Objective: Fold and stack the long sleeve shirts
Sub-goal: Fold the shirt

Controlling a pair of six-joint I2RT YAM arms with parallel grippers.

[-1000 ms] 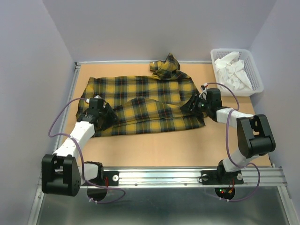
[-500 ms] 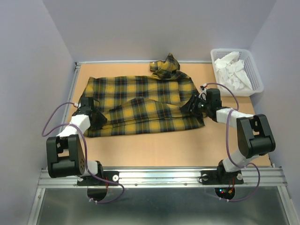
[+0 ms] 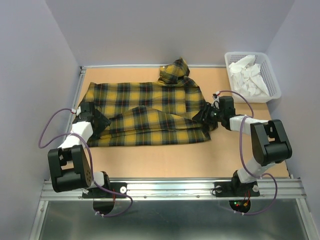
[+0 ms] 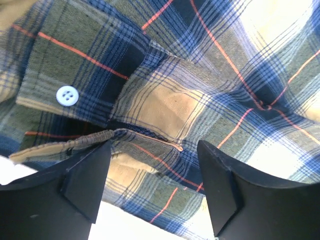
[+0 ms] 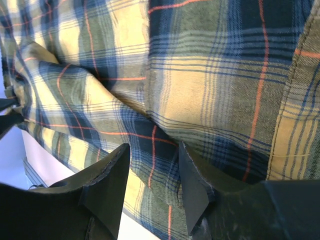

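Yellow-and-dark plaid shirt (image 3: 150, 107) lay flat across the middle of the frame. My left gripper (image 4: 152, 170) stood spread over its left edge, and my right gripper (image 5: 154, 170) stood part open around a fold at right.

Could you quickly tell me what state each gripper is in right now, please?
Left gripper: open above the shirt, holding nothing.
Right gripper: part open around a fold of the shirt.

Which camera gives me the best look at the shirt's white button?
Left wrist: the button is sharp and close on the shirt. The top view shows the whole shirt, with the button too small to see; the right wrist shows only plaid.
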